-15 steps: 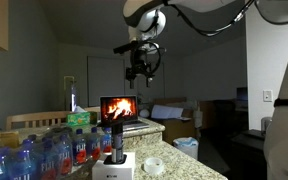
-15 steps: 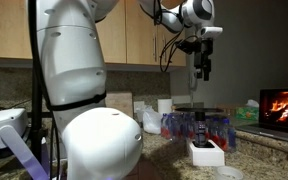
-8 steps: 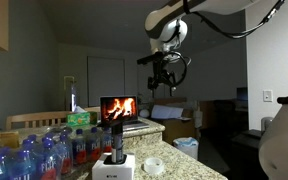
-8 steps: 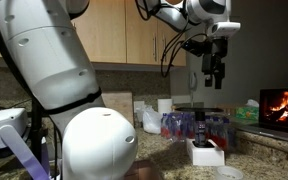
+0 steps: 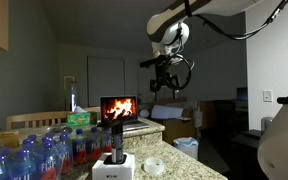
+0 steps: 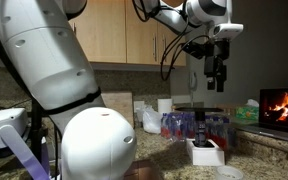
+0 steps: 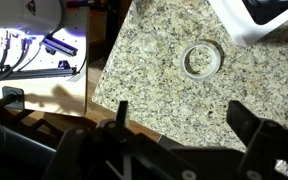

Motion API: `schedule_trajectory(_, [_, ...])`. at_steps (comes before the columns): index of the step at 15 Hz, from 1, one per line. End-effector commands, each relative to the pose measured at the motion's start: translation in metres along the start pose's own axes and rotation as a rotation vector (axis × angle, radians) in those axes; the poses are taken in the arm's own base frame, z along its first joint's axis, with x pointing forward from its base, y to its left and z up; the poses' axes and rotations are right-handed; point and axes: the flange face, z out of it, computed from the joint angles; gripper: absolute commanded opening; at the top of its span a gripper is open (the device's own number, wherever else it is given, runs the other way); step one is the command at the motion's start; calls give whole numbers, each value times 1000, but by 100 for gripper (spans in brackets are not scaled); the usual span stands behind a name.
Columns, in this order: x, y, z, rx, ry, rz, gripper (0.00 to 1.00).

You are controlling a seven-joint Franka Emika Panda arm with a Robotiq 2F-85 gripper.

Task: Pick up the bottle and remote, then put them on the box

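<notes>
Currently fingers (image 7: 249, 125) apart and empty, high above surface (image 7: 154, 60); bottle (image 5: 114, 143) looks stood on box (image 5: 114, 170), 1 o'clock in wrist view. Descend plumb, avoid knocking it

A speckled granite countertop (image 7: 154, 95) carries a low white box (image 5: 114, 170). In an exterior view, a pale ring (image 5: 154, 165) lies flat just beside the box at three o'clock. A cluster of clear water bottles (image 5: 39, 155) stands at nine o'clock.
</notes>
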Motion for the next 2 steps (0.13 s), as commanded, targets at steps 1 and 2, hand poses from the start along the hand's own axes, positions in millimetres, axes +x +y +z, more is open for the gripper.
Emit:
schedule_trajectory(1, [0,0,0,-1,0,0,100])
schedule_trajectory(2, [0,0,0,-1,0,0,100])
